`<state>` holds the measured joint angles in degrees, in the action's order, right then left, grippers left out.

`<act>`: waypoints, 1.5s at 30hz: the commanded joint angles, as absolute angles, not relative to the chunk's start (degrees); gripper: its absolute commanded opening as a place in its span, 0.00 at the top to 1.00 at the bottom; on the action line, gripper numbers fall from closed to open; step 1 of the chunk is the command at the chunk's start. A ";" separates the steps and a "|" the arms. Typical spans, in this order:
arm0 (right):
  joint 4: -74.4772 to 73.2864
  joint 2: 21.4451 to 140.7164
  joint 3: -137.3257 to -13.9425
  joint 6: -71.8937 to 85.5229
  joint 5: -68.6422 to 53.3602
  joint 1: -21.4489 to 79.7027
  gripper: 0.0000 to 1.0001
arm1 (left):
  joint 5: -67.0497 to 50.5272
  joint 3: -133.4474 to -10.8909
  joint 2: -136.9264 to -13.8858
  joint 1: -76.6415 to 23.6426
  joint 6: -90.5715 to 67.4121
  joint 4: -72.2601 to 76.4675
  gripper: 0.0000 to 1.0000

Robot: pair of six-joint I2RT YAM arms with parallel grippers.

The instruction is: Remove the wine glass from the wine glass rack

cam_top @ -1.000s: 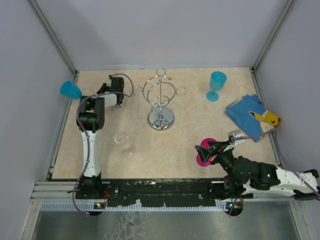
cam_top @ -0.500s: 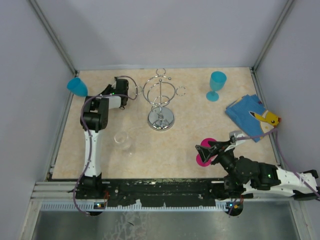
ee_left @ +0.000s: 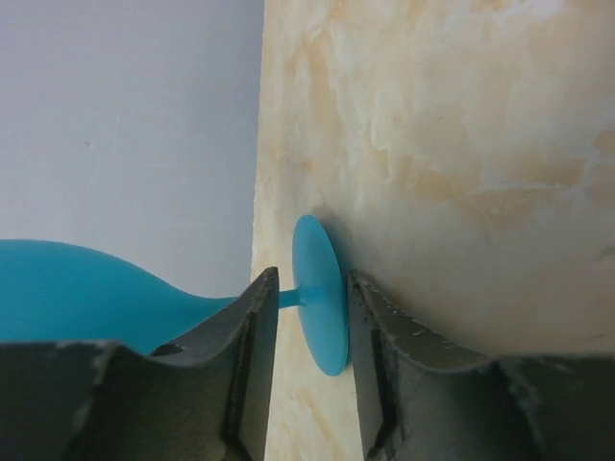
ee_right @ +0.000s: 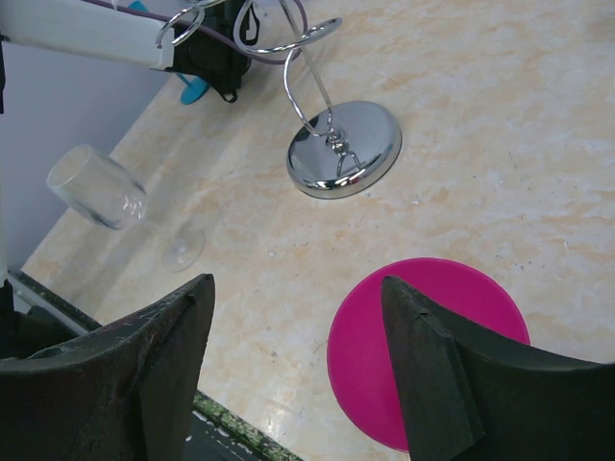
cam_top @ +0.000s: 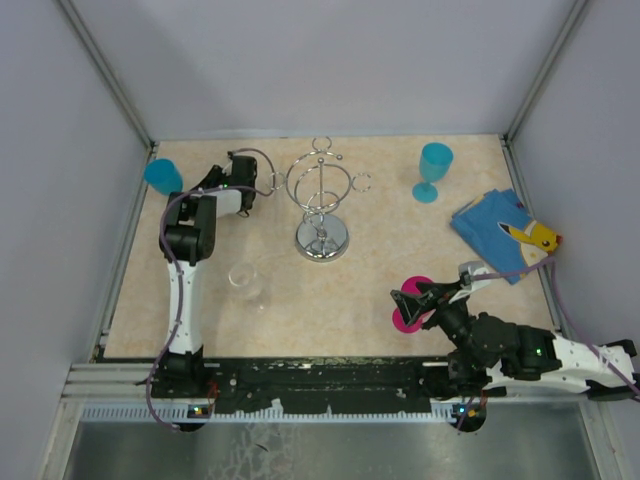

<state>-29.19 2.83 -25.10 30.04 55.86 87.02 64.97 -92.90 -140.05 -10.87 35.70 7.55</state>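
Blue wine glass [cam_top: 163,176] has come in over the counter [cam_top: 380,270] edge, upper left of the frame. It stands left of the wine glass rack [cam_top: 322,238], with the left pincer [ee_left: 309,288] parted around its foot (right pincer [ee_right: 298,288] gapes wide).

I count three wine glasses. Two are blue: the left blue wine glass [cam_top: 162,176] at the far left corner of the table [cam_top: 380,265], and the right blue wine glass [cam_top: 434,172] near the far right corner. One is a clear wine glass [cam_top: 247,280], toward the left edge. There is one wine glass rack [cam_top: 322,240] in the middle, one blue cloth [cam_top: 490,225] by the right edge, and one pink round thing [cam_top: 403,320] near the near edge. I have two arms: the left arm [cam_top: 183,270] and the right arm [cam_top: 520,350].
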 commanded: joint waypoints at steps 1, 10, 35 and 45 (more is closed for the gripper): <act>-27.43 2.33 -24.76 29.76 56.95 87.63 0.30 | 55.91 -93.36 -140.25 -12.12 28.12 0.61 0.55; -27.38 2.35 -24.72 29.67 56.95 87.63 0.30 | 52.45 -95.56 -140.02 -12.39 25.41 -3.17 0.43; -30.47 22.63 -32.99 35.21 60.68 87.57 0.24 | 17.86 -110.80 -130.04 -10.50 6.71 -20.40 0.37; -28.63 29.17 -44.80 26.22 58.13 79.28 0.20 | 14.57 -114.07 -115.90 -8.80 0.88 -22.18 0.38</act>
<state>-33.85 29.43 -40.01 32.10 58.35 82.06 17.02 -111.46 -123.68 -9.19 4.69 -22.00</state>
